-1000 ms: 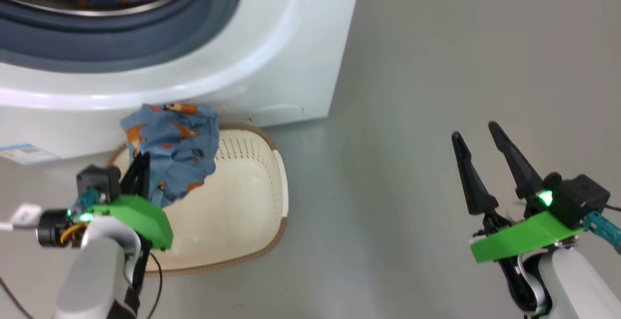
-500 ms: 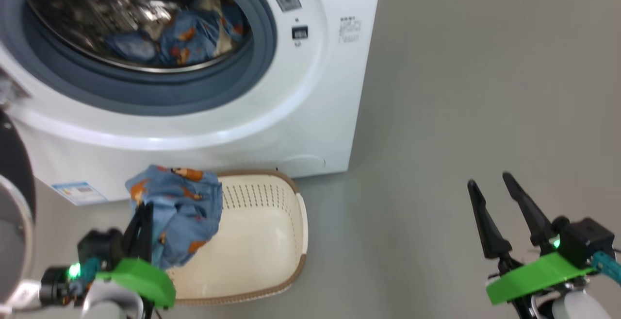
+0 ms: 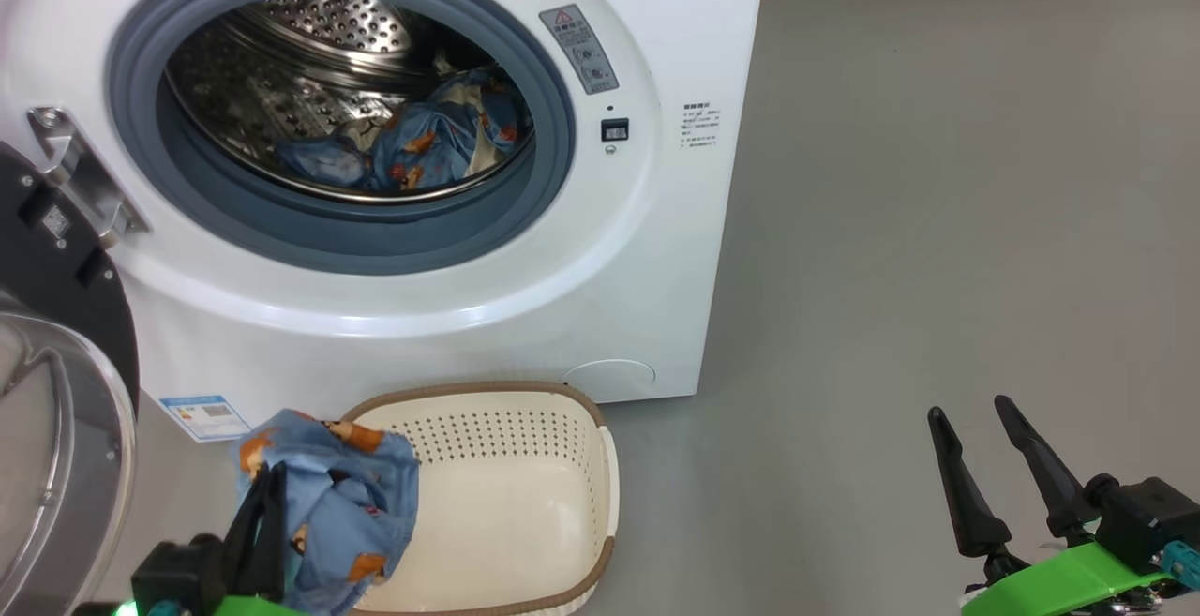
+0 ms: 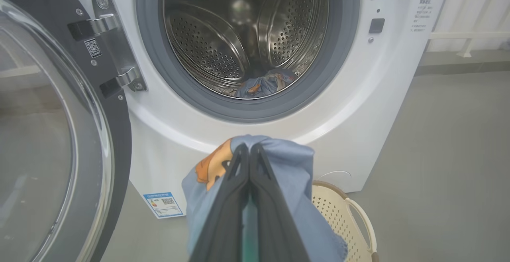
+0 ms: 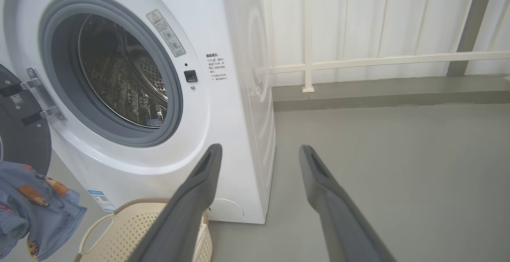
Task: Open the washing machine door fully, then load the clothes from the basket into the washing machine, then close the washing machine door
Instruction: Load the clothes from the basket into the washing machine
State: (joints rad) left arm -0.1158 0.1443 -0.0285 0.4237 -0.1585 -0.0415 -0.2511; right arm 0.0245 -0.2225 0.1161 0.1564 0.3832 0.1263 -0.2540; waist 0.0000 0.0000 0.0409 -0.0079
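The white washing machine (image 3: 656, 250) stands with its door (image 3: 56, 391) swung wide to the left, and blue printed clothes (image 3: 412, 142) lie in the steel drum. My left gripper (image 3: 267, 494) is shut on a light-blue garment (image 3: 342, 503) with orange figures, held over the left end of the cream basket (image 3: 525, 503). In the left wrist view the shut fingers (image 4: 249, 162) pinch that garment (image 4: 295, 166) below the drum opening (image 4: 247, 34). My right gripper (image 3: 970, 424) hangs open over bare floor at the lower right, nothing between its fingers (image 5: 199, 182).
A blue label sticker (image 3: 204, 416) sits on the washer's lower left corner. Grey floor (image 3: 937, 222) stretches to the right of the machine. A white railing and wall panels (image 5: 378, 58) stand behind it.
The head camera has tilted upward, bringing the whole drum opening and the door into view. The left gripper still holds the garment over the basket; the right gripper stays open.
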